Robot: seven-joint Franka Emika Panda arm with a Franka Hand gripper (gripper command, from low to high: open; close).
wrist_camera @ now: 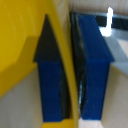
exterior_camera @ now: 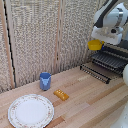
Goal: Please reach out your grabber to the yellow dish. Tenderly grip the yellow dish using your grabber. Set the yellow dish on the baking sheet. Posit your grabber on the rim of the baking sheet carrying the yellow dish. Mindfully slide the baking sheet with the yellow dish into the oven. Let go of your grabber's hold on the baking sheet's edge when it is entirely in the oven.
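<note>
The grabber point(exterior_camera: 100, 42) is holding the dish point(exterior_camera: 94, 45) in the air above the sheet point(exterior_camera: 111, 60), at the exterior view's right. Its jaws are pinching the dish's rim point(wrist_camera: 64, 60), one blue finger point(wrist_camera: 50, 75) inside the bowl, the other point(wrist_camera: 95, 70) outside. The dish is hanging roughly level, opening upward. The sheet is sticking out of the oven point(exterior_camera: 119, 52) over the counter point(exterior_camera: 90, 100).

- Dish point(exterior_camera: 94, 45): bright yellow.
- Grabber point(exterior_camera: 107, 36): white with dark grey; fingers point(wrist_camera: 52, 85) deep blue.
- Sheet point(exterior_camera: 111, 61): dark grey, ribbed.
- Cup point(exterior_camera: 45, 80): blue.
- Block point(exterior_camera: 61, 94) beside cup: orange-yellow.
- Plate point(exterior_camera: 30, 110): white, speckled patterned rim.
- Table point(exterior_camera: 95, 105): pale wood.
</note>
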